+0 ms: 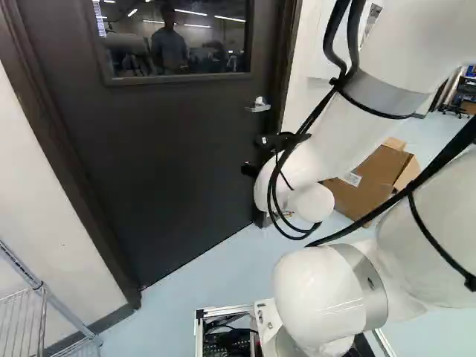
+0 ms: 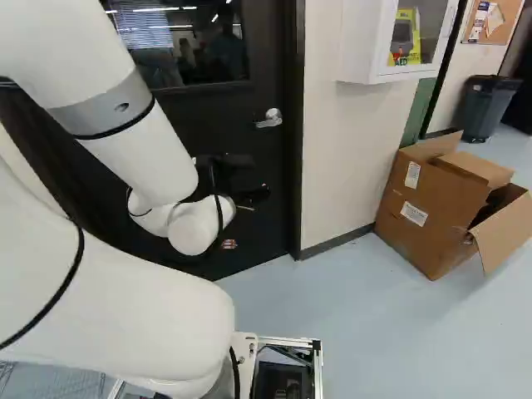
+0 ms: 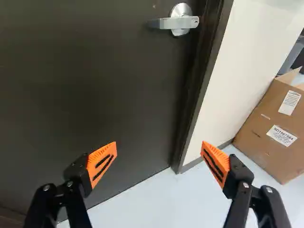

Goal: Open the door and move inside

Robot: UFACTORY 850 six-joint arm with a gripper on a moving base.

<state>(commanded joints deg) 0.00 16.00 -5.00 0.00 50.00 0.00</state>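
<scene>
— Closest in, what of the end effector [image 1: 253, 155]?

— Wide open, orange pads [image 3: 101, 162] well apart, with nothing gripped and no contact to be seen.

— And ahead of it?

— The dark door [image 3: 95, 85], shut within its frame [image 3: 202, 71]. Beyond the fingertips and higher up, the silver handle [image 3: 180, 22], well apart from the end effector. Close beside the frame, lever pointing away from it, and roughly in line with the gap, toward the finger on the side of the cardboard box [image 2: 432, 208].

— Much difference from view to view?

— Yes. Orange pads in the wrist view alone. Door window [image 1: 178, 44] in both base views, outside the wrist view. Box in all three, but with flaps spread in full only in the right base view.

— Farther off?

— In the right base view, a white wall cabinet [image 2: 357, 50], then a dark bin [image 2: 488, 100] with a corkboard [image 2: 503, 35] above. In the left base view, at the far right, a chair [image 1: 455, 110] near a loaded shelf [image 1: 468, 83].
</scene>
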